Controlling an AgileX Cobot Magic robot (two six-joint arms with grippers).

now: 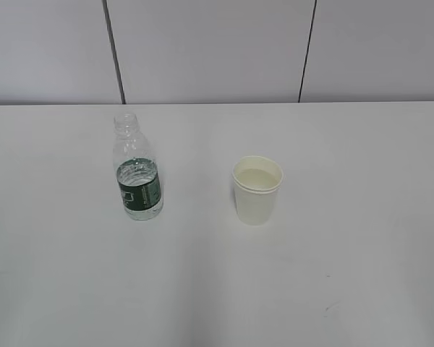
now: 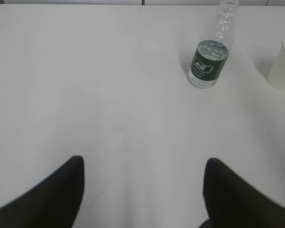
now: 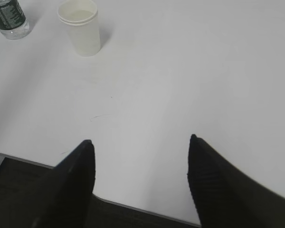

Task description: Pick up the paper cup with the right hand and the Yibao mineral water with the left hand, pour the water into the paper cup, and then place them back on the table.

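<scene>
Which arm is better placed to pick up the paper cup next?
Right. The paper cup stands right of the bottle, on that arm's side; the open right claw holds nothing.

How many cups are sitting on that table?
1. The paper cup stands upright on the white table, to the right of the uncapped water bottle and apart from it. No other is visible.
</scene>
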